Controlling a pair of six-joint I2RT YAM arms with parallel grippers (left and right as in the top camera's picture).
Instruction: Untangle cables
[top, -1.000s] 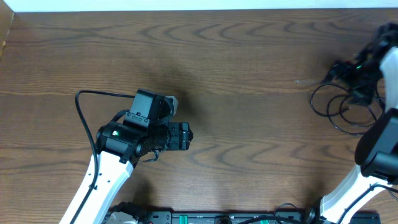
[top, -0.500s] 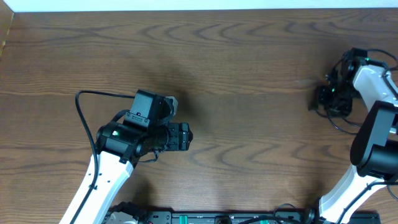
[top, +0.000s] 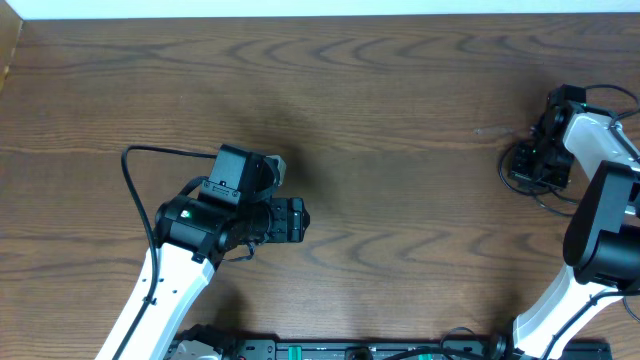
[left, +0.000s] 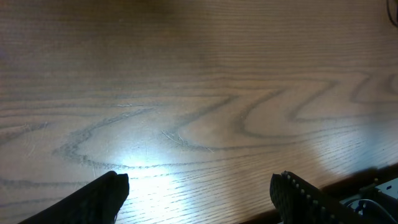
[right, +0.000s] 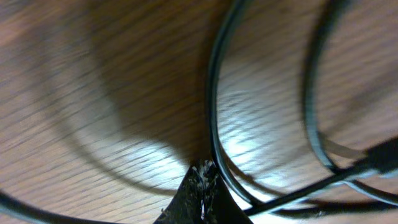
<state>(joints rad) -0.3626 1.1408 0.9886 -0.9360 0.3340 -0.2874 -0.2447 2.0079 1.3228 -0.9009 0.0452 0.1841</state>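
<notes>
The cables (top: 543, 203) lie in thin black loops at the table's right edge, partly hidden under my right arm. My right gripper (top: 526, 166) is down among them, at the left side of the loops. In the right wrist view its fingers (right: 204, 177) are pressed together at the tips, and a black cable (right: 214, 112) curves past just to their right; nothing shows between the tips. My left gripper (top: 300, 218) hovers over bare wood left of centre. It stands open with only the wood grain between its fingers (left: 106, 196), far from the cables.
The wooden table (top: 400, 90) stretches between the two arms. The left arm's own thick black wire (top: 130, 170) arcs out to its left. The table's far edge meets a white strip (top: 320, 8) at the top.
My right gripper came down onto the cable loops and went from open to shut. The loops are more hidden by the arm. The left arm stayed still.
</notes>
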